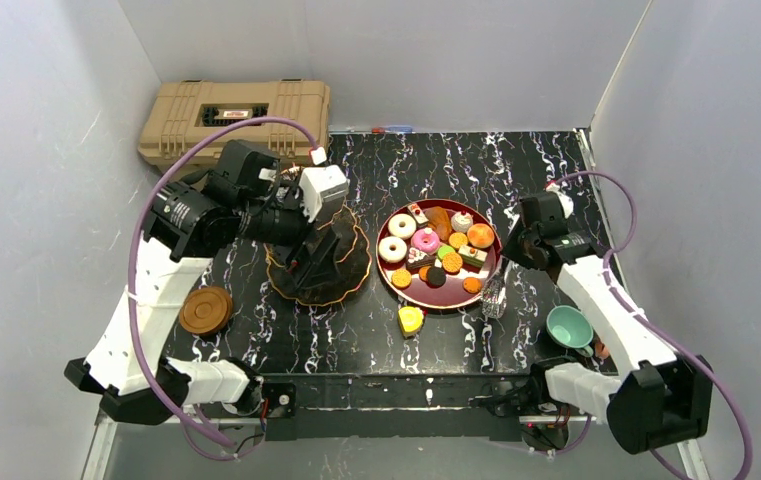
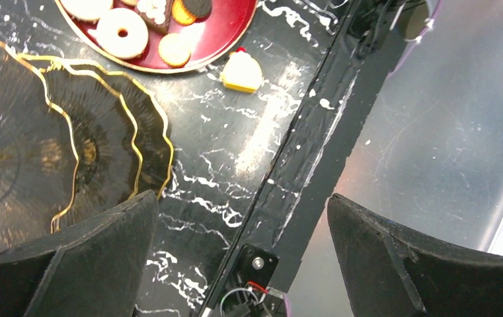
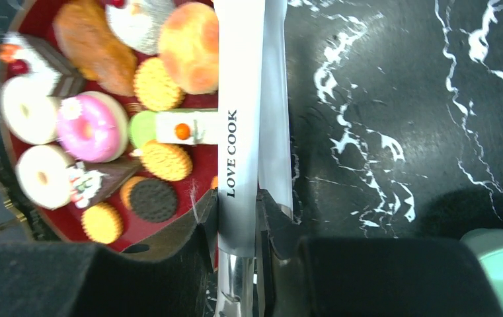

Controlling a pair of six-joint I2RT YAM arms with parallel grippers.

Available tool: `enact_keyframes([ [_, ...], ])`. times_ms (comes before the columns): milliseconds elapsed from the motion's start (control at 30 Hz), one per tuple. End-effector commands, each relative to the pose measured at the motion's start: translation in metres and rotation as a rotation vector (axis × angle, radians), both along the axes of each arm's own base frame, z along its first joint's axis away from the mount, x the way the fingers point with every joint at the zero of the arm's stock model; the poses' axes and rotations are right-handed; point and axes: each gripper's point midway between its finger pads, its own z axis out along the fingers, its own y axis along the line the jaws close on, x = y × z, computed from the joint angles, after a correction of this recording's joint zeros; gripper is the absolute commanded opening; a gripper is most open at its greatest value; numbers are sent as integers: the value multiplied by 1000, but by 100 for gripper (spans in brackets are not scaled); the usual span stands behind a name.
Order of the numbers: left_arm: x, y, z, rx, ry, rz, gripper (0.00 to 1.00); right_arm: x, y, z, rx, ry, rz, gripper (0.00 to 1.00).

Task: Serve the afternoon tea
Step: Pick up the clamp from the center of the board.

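The right gripper (image 3: 238,228) is clenched on a pair of silver metal tongs (image 3: 238,99), whose arms look pressed nearly flat together. The tongs reach out over the 3 o'clock rim of the round red plate (image 2: 225,30), which carries the small colourful toy sweets (image 3: 93,125). The left gripper (image 2: 240,205) is spread wide and empty above the dark three-tier stand with gold scalloped rims (image 2: 103,152), at 9 o'clock from the plate.

The main risk is the grip itself. With the tongs squeezed this tight, they may not open enough to take a sweet, and loosening could let the smooth metal twist or slide out of the pads.

The sweets are crowded, so the tips could push neighbours over the rim. One yellow wedge of toy cake (image 1: 411,320) already lies on the table at 7 o'clock from the plate.

The left arm hangs over the stand, so a delivery there could bring the two arms together.

A wide swing could also clip the teal cup (image 1: 568,327) at 4 o'clock. The round brown saucer (image 1: 206,310) sits well apart at 8 o'clock.
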Motion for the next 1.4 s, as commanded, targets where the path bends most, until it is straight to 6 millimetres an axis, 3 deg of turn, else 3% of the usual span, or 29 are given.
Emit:
enact_keyframes([
  [0, -5, -24, 24, -111, 9, -79, 98, 14, 22, 69, 97, -203, 131, 8],
  [167, -19, -51, 30, -186, 41, -167, 98, 17, 49, 159, 218, -476, 279, 7],
  [367, -32, -85, 37, -261, 135, -216, 98, 17, 93, 270, 505, -756, 421, 11],
  [533, -11, -113, 53, -359, 106, -185, 98, 20, 109, 320, 646, -848, 462, 11],
  [633, 4, -133, 72, -452, 71, -177, 98, 21, 116, 331, 683, -870, 478, 11],
  [767, 25, -154, 85, -520, 48, -155, 98, 21, 127, 333, 690, -865, 495, 11],
  [1000, 52, -180, 77, -538, 54, -136, 98, 18, 161, 331, 707, -861, 539, 10],
  [1100, 64, -182, 72, -513, 28, -113, 96, 13, 174, 335, 705, -866, 561, 10],
  [1367, 81, -175, 60, -488, -25, -10, 82, 6, 178, 341, 707, -877, 556, 8],
])
